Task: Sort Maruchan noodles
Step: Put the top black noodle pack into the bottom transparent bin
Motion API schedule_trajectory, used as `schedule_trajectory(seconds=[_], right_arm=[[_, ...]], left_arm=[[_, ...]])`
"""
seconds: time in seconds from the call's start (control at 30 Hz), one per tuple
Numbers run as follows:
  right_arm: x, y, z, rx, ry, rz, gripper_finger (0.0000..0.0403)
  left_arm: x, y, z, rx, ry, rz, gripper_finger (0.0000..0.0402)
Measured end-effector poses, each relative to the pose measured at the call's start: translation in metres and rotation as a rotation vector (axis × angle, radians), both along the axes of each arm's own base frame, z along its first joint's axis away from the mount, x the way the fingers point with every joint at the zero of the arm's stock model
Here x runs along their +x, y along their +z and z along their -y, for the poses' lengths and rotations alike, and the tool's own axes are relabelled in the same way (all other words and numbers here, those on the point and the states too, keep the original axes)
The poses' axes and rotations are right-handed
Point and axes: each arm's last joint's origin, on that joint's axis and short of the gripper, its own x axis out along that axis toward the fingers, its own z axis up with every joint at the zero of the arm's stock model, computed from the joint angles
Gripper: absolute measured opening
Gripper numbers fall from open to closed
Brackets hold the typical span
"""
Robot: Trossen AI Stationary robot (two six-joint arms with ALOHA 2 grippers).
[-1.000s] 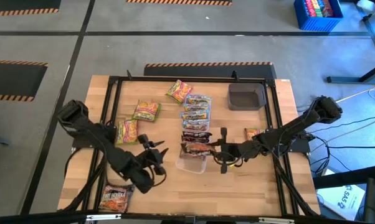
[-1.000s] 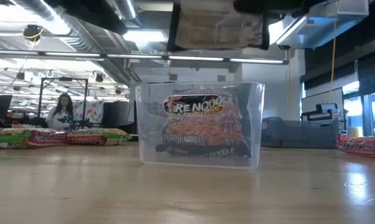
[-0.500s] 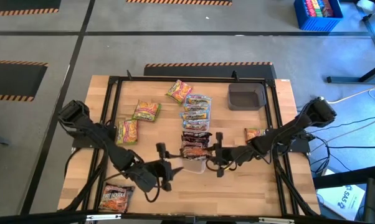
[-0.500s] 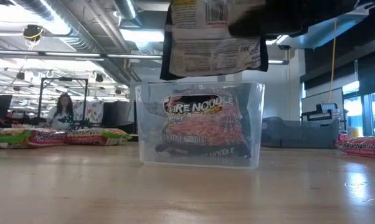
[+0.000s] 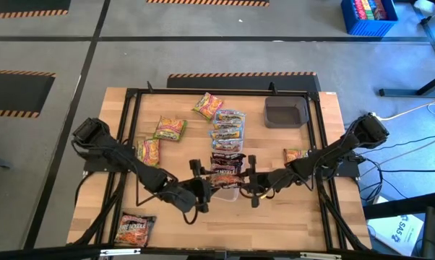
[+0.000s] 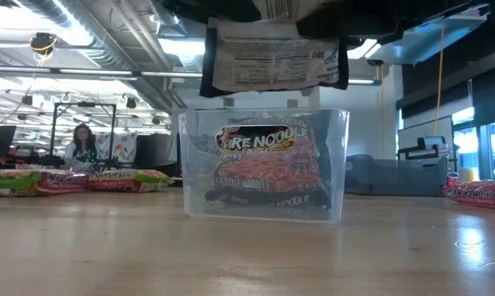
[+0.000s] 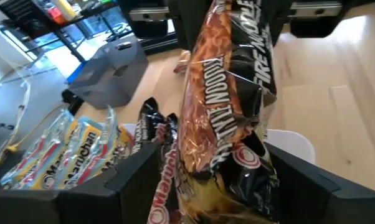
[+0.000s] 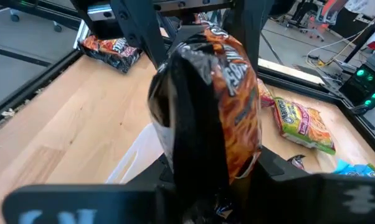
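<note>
Four yellow-green-red crinkly plastic noodle packets [image 5: 170, 128] lie on the table, one of them partly hidden under an arm. There are about three pale blue-orange plastic packets [image 5: 228, 117], overlapping so the count is unsure. At least three dark maroon crinkly plastic packets [image 5: 134, 230] show. There are two clear plastic tubs [image 5: 223, 193], one dark grey square tray [image 5: 285, 113] and one blue crate [image 5: 368, 17].
</note>
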Motion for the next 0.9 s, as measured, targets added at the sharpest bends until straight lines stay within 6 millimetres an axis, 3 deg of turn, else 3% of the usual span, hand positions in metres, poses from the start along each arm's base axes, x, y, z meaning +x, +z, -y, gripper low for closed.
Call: schedule_trajectory(seconds=[0.3,0.6,0.73,0.9], right_arm=[[0.001,0.004,-0.002,0.040,0.058,0.036,0.0085],[0.001,0.006,-0.002,0.079,0.041,0.053,0.0096],[0.001,0.006,-0.002,0.096,0.005,0.060,0.0132],[-0.006,0.011,-0.003,0.063,-0.049,0.037,0.0207]], left_arm=[[0.000,0.000,0.002,-0.025,-0.036,-0.005,0.0248],[-0.001,0.001,0.004,0.000,-0.050,-0.011,0.0164],[-0.003,0.001,0.006,0.033,-0.047,-0.011,0.0145],[-0.013,0.004,0.016,0.155,-0.009,-0.008,0.0144]])
